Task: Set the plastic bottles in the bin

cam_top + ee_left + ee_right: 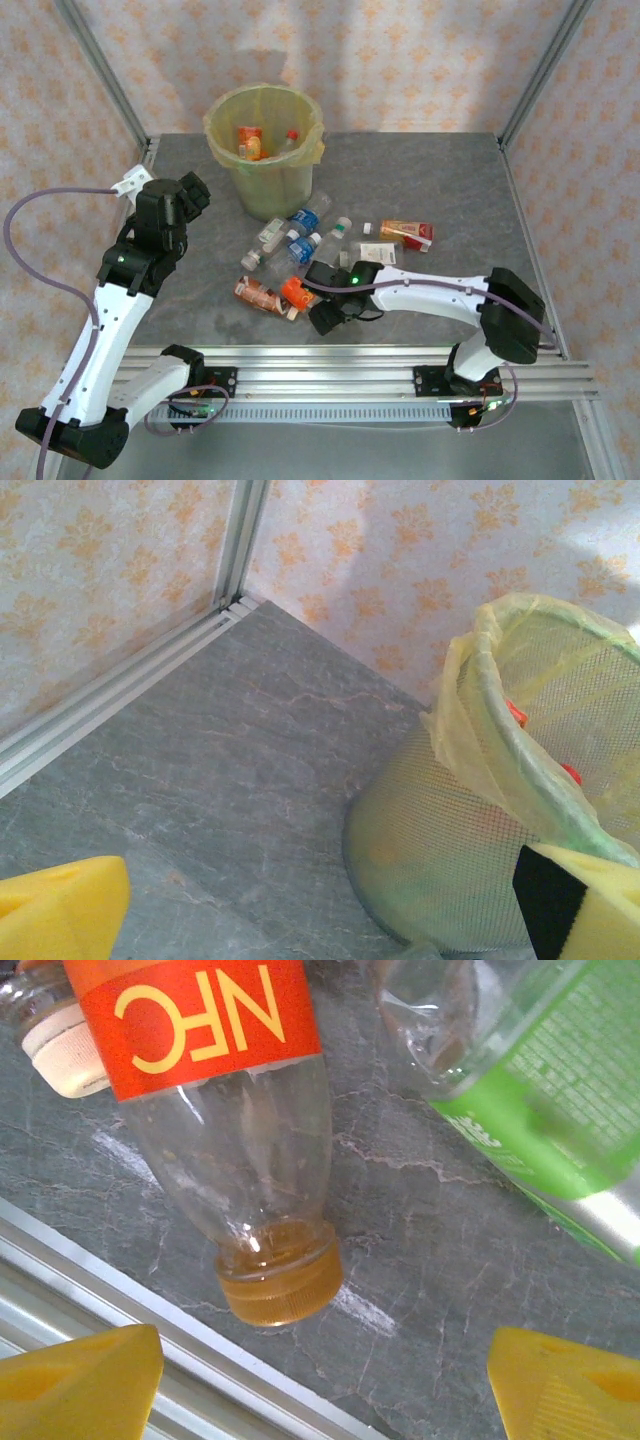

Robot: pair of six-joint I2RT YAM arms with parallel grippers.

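Before the round pale bin (265, 150), lined with a translucent yellow-green bag, a scatter of small clear plastic bottles (300, 245) is lying loose on the grey stone-patterned table (450, 180). At least two more are sitting inside the bin.

The right gripper (320, 1390) is hovering low at the edge of the scatter farthest from the bin, its yellow fingers (80, 1380) spread wide with nothing between them. Directly ahead of it a clear bottle with an orange NFC label (225, 1140) is lying on its side, its amber cap pointing toward the gripper. A green-labelled bottle (540, 1090) is lying near it, not touching.

The left gripper (320, 910) is hanging just left of the bin, close to its wall, pads parted and empty.

Assessment: the orange-labelled bottle is looking empty, so it is likely to be handling as light and thin-walled, denting under firm pressure and rolling readily on the smooth top. The labelled barrel is offering the best hold, being the widest and straightest part. The tapering shoulder by the cap is risking a slip.
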